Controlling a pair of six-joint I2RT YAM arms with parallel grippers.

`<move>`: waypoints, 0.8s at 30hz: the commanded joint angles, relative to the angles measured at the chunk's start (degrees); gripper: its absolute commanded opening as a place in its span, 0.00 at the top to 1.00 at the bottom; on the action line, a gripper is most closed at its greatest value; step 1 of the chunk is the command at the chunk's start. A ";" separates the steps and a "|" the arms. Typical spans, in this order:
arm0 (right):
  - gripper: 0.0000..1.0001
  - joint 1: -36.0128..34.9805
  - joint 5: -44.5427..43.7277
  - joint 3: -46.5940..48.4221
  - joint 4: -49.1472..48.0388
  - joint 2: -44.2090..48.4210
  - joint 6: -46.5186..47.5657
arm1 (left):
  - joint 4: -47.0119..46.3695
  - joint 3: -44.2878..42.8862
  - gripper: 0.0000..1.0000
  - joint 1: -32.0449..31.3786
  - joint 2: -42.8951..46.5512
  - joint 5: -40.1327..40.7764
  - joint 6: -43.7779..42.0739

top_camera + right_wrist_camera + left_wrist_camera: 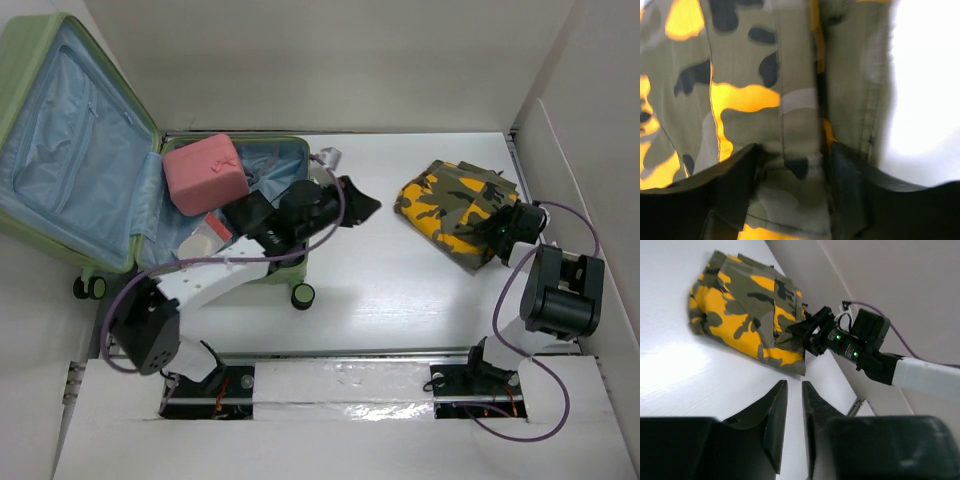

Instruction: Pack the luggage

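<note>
The luggage is a pale green hard-shell suitcase lying open at the far left, showing its light blue lining. A small pink case sits in its lower half. My left gripper hovers just right of the suitcase with its jaws nearly together and nothing between them. An olive-and-orange camouflage garment lies folded at the far right. My right gripper is at its near right edge. In the right wrist view, its fingers are open around a bunched fold of the garment.
A white round item, a red item and a dark item lie in the suitcase under my left arm. A suitcase wheel sticks out towards the table's middle. White walls enclose the table at the back and right.
</note>
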State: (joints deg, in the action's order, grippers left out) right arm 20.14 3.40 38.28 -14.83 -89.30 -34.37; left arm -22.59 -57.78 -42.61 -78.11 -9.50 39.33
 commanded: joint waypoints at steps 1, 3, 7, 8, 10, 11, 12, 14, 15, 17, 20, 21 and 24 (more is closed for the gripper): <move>0.38 -2.03 13.17 1.89 -3.17 -4.39 -0.35 | -0.78 -4.45 0.83 -4.75 -6.17 8.97 -2.33; 0.50 -5.70 14.44 -0.30 -7.05 -4.75 -2.10 | -0.62 -5.58 0.61 -4.76 -10.47 11.16 -1.28; 0.65 -12.12 11.05 -2.76 -4.87 0.15 -2.02 | 0.88 -6.56 0.46 -4.76 -14.09 12.30 -0.66; 0.65 -12.14 11.89 -3.91 -5.21 1.92 -1.93 | 0.88 -6.38 0.43 -4.76 -14.96 12.57 -0.57; 0.65 -13.72 14.95 -7.41 -6.96 5.95 -3.15 | 2.19 -7.17 0.42 -4.76 -16.19 13.53 -0.49; 0.65 -14.42 15.84 -7.78 -7.05 6.93 -3.16 | 4.11 -8.74 0.42 -4.76 -17.68 13.97 -0.66; 0.64 -15.39 16.46 -7.96 -6.53 7.81 -2.64 | 4.57 -9.45 0.41 -4.76 -18.65 14.24 -0.83; 0.54 -16.97 16.73 -8.40 -3.73 10.71 -0.54 | 5.97 -12.08 0.35 -4.76 -21.80 14.33 -1.53; 0.49 -16.98 16.47 -9.10 -3.54 12.20 -0.09 | 6.59 -13.05 0.31 -4.76 -23.04 14.33 -1.63; 0.24 -16.98 14.28 -11.11 -2.32 17.10 1.14 | 8.86 -16.82 0.25 -4.76 -26.81 15.56 -1.80; 0.07 -16.46 10.85 -10.77 2.85 23.44 4.82 | 10.81 -20.69 0.20 -4.76 -31.82 16.35 -1.19; 0.07 -16.45 10.67 -10.42 3.75 24.95 5.53 | 11.51 -21.32 0.20 -4.76 -32.98 16.18 -0.49; 0.07 -16.45 10.57 -11.12 4.28 30.73 7.56 | 12.39 -23.17 0.19 -4.76 -36.14 16.96 0.39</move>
State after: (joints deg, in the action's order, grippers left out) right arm 3.40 15.38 27.24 -12.05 -62.81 -30.72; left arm -12.84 -78.35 -47.40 -112.92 5.61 38.83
